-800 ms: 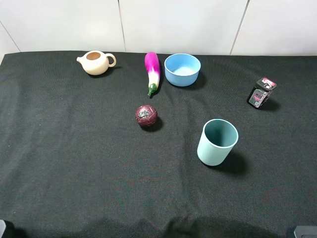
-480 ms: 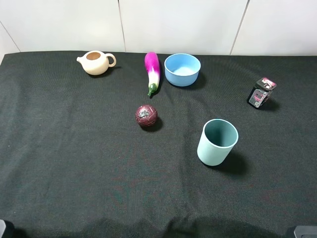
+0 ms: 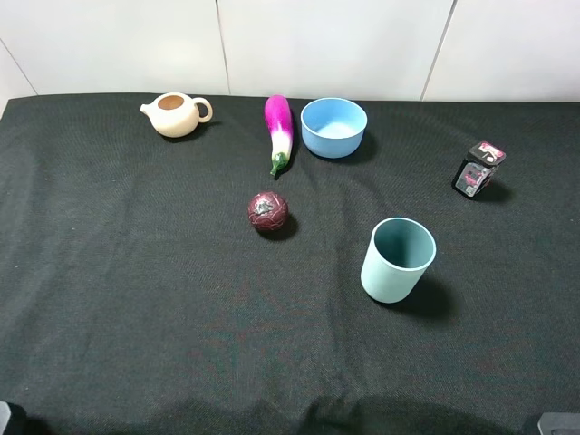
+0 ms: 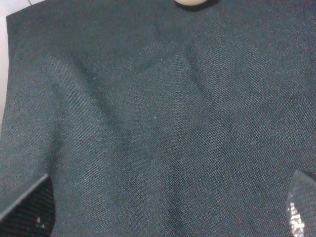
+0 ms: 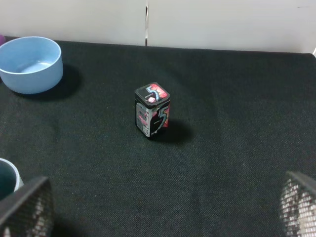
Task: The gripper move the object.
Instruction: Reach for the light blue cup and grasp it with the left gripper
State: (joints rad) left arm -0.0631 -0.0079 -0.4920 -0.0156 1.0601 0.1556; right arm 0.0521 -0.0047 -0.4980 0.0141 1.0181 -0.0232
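The tall pale teal cup (image 3: pixel 397 259) stands upright on the black cloth, right of centre, untouched. Its rim also shows at the edge of the right wrist view (image 5: pixel 7 178). My right gripper (image 5: pixel 163 205) is open and empty, its mesh fingertips (image 5: pixel 27 207) spread wide, low over the cloth at the near right, well short of the cup. My left gripper (image 4: pixel 164 207) is open and empty over bare cloth at the near left, far from the cup. In the exterior high view only small bits of both arms show at the bottom corners.
A light blue bowl (image 3: pixel 333 127) and a purple eggplant (image 3: pixel 278 132) sit at the back centre. A cream teapot (image 3: pixel 176 113) sits at the back left. A dark red ball (image 3: pixel 268 211) lies mid-table. A small black tin (image 3: pixel 477 169) stands at the right.
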